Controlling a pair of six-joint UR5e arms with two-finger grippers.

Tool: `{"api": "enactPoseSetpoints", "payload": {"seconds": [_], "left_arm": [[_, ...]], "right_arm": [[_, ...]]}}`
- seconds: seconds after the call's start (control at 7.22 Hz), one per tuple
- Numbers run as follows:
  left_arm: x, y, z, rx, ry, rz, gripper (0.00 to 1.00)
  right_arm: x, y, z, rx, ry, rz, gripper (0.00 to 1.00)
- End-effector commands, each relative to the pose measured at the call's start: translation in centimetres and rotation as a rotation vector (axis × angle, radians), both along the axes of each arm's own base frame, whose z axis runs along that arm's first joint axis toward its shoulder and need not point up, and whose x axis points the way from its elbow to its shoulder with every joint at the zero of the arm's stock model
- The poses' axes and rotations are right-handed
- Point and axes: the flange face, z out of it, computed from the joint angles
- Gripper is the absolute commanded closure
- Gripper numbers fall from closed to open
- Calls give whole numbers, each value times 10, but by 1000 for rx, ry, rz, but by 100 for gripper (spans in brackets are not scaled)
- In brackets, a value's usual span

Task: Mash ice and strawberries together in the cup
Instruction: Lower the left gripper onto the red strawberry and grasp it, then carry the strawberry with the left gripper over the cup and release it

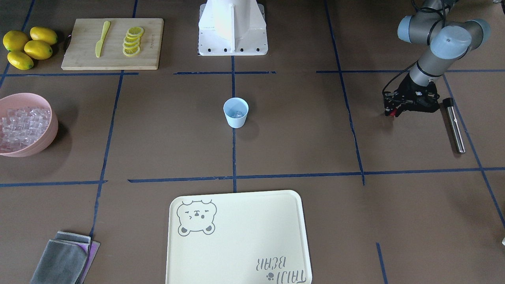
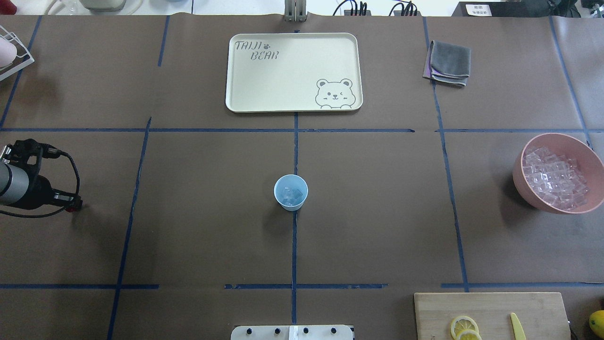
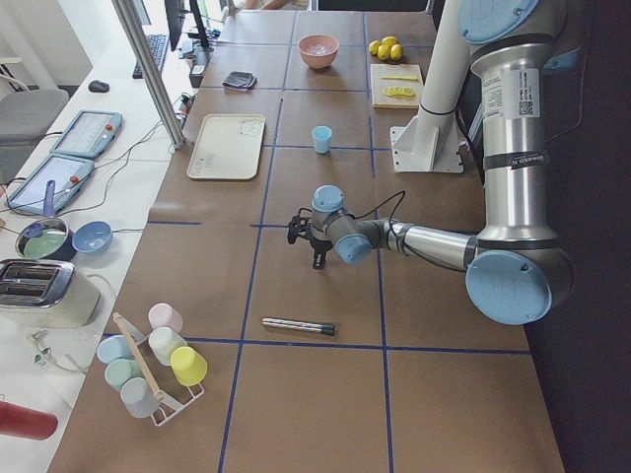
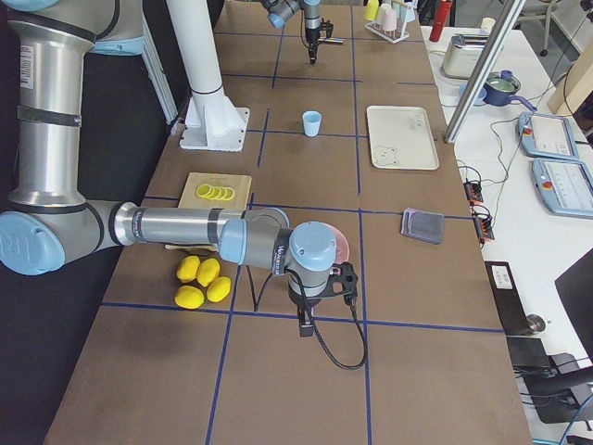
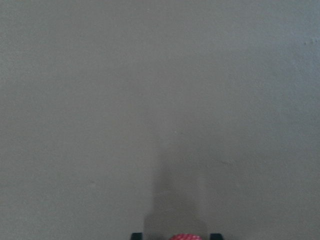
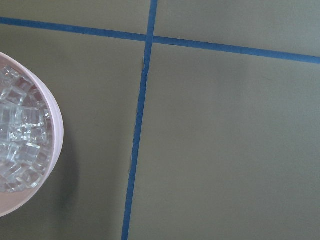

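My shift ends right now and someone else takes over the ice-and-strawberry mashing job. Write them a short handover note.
Left gripper: closing on the strawberry, down at the bare table, well off to the robot's left of the cup.
Right gripper: near the pink bowl; it is wide open.
Done: a few ice cubes lie in the cup, which stands upright mid-table.
Left: put the strawberry in the cup, then mash. A metal rod, probably the masher, lies on the table beside the left gripper, untouched.

overhead and front views face oppositely, sharing the cup.
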Motion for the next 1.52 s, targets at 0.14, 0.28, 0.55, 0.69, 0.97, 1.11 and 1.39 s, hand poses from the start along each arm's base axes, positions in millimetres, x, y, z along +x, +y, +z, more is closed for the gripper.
{"api": "enactPoseSetpoints", "payload": {"seconds": [0.14,0.28,0.55,0.69,0.97,1.11,1.39], "left_arm": [[-7,-3,-60,74,74,-5,100],[-8,-2,-98,47,48,-3,100],[6,-16,-230,6,8,-2,100],[17,-25,-289,-7,7,-7,100],[69,-19,-379,-95,42,-37,100],[111,-9,-411,-150,69,-55,100],[185,-14,-461,-155,50,-126,100]], "right_arm": [[0,0,-1,0,0,0,1],[0,-1,-2,4,0,0,1],[0,-1,-1,2,0,1,1],[0,-1,-1,2,0,0,1],[-1,0,-2,1,-1,1,1],[-1,-1,-2,3,-1,1,1],[-1,-1,-2,3,-1,1,1]]}}
